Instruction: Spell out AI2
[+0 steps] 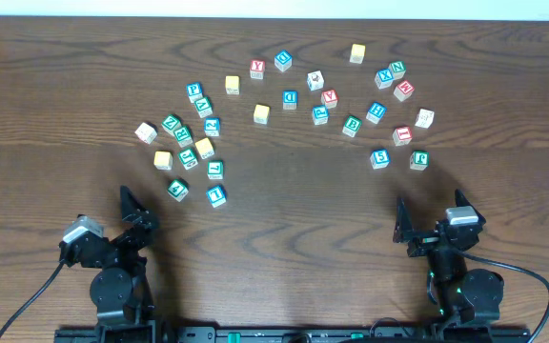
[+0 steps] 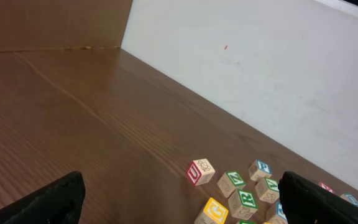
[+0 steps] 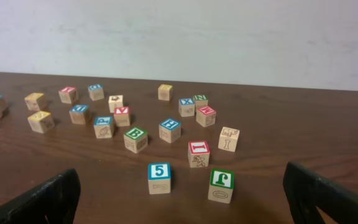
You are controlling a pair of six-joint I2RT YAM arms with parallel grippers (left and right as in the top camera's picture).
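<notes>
Starting at the left, the left gripper (image 1: 136, 211) is seen with its jaws spread wide and nothing held between them, above the wooden table (image 1: 284, 267). Beyond it, letter blocks (image 1: 184, 134) are scattered in a loose cluster. At the near edge of that cluster, a blue-faced block (image 1: 216, 195) is marked I or 1. Toward the middle, a red-faced block (image 1: 329, 96) is found that reads as A or V; which of the two cannot be told. Further right, a red I block (image 1: 402, 135) is set just behind and between a blue 5 block (image 1: 379, 158) and a green J block (image 1: 418, 160). Which block carries the 2 cannot be made out. At the far right, the right gripper (image 1: 427, 221) is likewise held wide open and empty, apart from every block.
</notes>
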